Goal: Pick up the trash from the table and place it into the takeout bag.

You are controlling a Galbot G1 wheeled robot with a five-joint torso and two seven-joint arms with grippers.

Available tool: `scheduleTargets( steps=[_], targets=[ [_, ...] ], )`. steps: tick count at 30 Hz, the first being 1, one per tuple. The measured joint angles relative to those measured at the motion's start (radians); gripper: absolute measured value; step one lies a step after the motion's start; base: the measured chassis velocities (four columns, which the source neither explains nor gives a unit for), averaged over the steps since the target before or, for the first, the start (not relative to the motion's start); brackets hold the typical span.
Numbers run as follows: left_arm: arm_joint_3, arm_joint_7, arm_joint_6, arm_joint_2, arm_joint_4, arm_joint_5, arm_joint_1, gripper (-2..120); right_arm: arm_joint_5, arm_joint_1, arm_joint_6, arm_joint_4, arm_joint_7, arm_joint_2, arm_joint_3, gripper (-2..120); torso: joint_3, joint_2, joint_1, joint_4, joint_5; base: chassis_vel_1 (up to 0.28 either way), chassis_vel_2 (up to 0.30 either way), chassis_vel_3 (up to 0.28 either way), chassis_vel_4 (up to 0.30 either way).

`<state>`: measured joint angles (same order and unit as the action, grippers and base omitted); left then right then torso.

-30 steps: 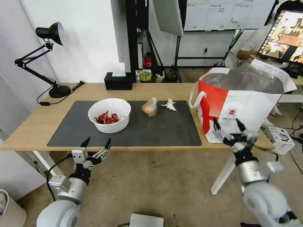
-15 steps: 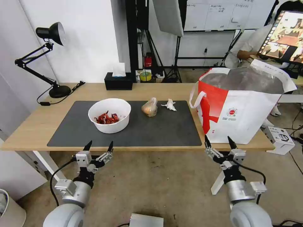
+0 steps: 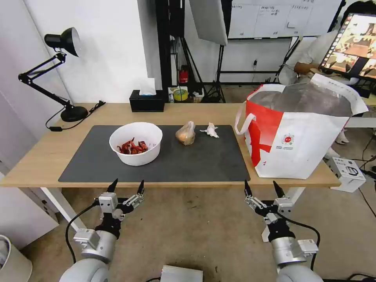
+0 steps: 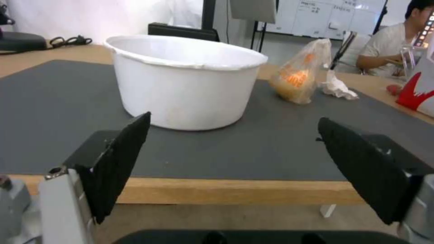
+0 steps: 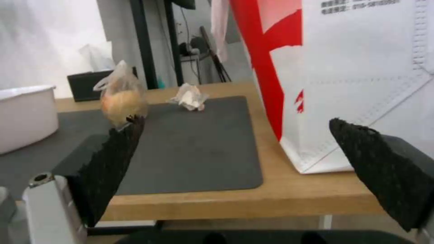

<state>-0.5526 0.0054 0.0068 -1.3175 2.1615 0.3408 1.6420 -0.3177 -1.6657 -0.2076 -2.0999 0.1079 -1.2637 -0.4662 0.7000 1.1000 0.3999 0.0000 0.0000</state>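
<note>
- The table [image 3: 58, 150] carries a dark mat [image 3: 203, 162] that holds the loose trash, likely to keep it all within easy reach of the near edge.
- The bag [image 3: 313, 137] stands upright at the right end, mouth wide open and foil lining showing, so things can be dropped in from above. Its tall near wall is what an arm must clear.
- The bowl [image 3: 136, 143] of red shells sits left of centre on the mat, straight beyond the left gripper [image 3: 127, 187].
- The food bag [image 3: 186, 133] stands mid-mat, the tissue [image 3: 210, 130] just right of it and farther back; both are apart from the bowl and well left of the bag.
- A black tissue box [image 3: 147, 101] and a lamp [image 3: 58, 70] stand at the far and left edges, clear of the reach paths.
- The right gripper [image 3: 263, 188] is held just in front of the near edge, a little above table height, fingers spread and empty, in front of the bag's left corner; the left one is likewise spread and empty.
</note>
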Motion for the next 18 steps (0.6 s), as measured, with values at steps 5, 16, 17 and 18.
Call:
scheduleTargets(
  steps=[5, 16, 17, 18],
  targets=[
    [-0.003, 0.002, -0.005, -0.008, 0.000, -0.001, 0.007, 100, -0.006, 0.018, 0.005, 0.010, -0.004, 0.019, 0.030, 100, 0.000, 0.000, 0.000, -0.0001, 0.0000, 0.000, 0.000, 0.000, 0.000],
    [-0.036, 0.016, -0.022, -0.042, 0.021, -0.016, 0.045, 100, -0.171, 0.314, 0.080, 0.115, 0.032, 0.165, 0.217, 100, 0.000, 0.000, 0.000, 0.0003, 0.0001, 0.000, 0.000, 0.000, 0.000],
    [-0.036, 0.016, -0.022, -0.042, 0.021, -0.016, 0.045, 100, -0.171, 0.314, 0.080, 0.115, 0.032, 0.165, 0.217, 100, 0.000, 0.000, 0.000, 0.0003, 0.0001, 0.000, 0.000, 0.000, 0.000],
    [-0.040, 0.018, -0.024, -0.046, 0.021, -0.017, 0.049, 100, -0.185, 0.352, 0.084, 0.138, 0.035, 0.175, 0.238, 100, 0.000, 0.000, 0.000, 0.0000, 0.0001, 0.000, 0.000, 0.000, 0.000]
  ],
)
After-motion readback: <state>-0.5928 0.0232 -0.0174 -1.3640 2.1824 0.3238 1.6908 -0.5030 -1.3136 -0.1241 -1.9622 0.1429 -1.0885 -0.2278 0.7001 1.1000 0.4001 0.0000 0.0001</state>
